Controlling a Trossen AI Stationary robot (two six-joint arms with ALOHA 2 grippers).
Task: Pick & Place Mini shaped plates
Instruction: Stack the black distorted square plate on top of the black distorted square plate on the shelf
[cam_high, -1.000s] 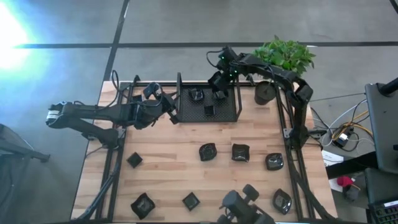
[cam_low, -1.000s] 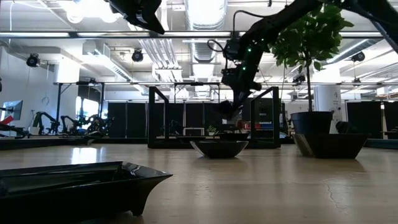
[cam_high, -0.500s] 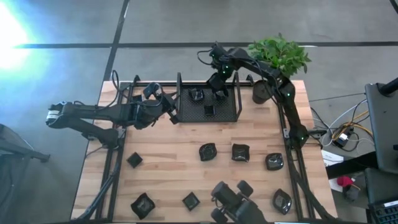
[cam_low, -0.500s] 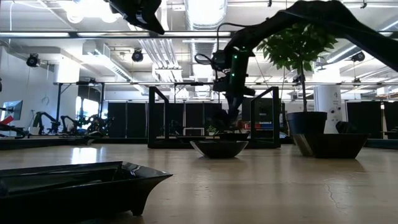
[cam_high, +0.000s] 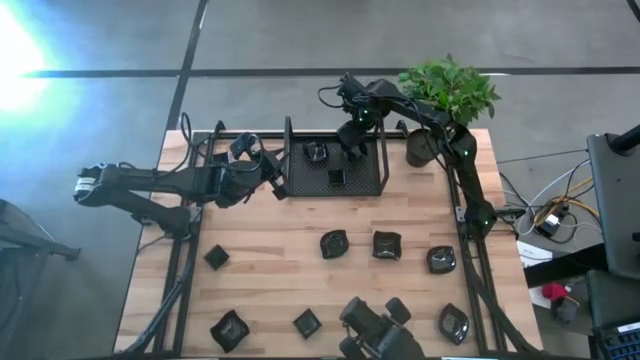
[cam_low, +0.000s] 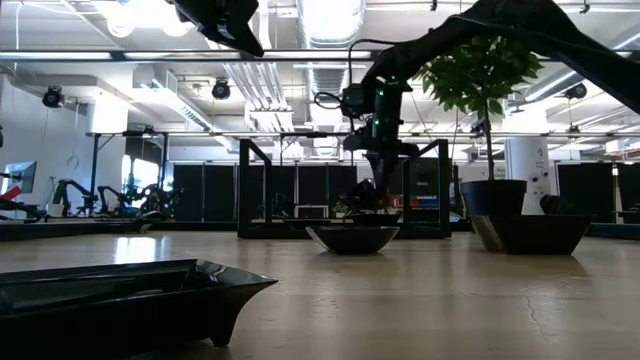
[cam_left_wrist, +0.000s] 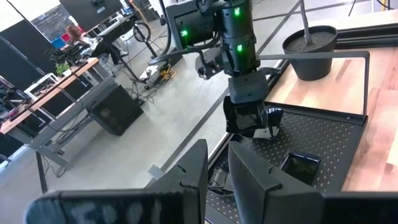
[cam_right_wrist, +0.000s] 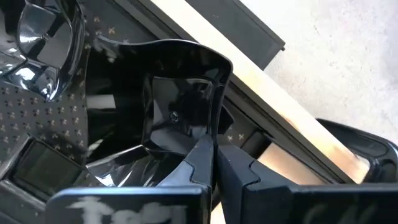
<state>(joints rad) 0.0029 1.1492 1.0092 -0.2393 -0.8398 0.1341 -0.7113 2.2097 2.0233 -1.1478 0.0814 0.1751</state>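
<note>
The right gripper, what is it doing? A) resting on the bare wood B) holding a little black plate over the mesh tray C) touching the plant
B: the right gripper is shut on a mini shaped plate, held above the mesh tray.

Plates (cam_high: 334, 243) glossy black; tray (cam_high: 362, 186) black, seemingly perforated; table (cam_high: 270, 240) pale wood.

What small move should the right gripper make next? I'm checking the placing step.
Probably lower a little and open. The right gripper is shut on a mini plate, held above the mesh tray, where two plates already lie. The left gripper waits beside the tray.
</note>
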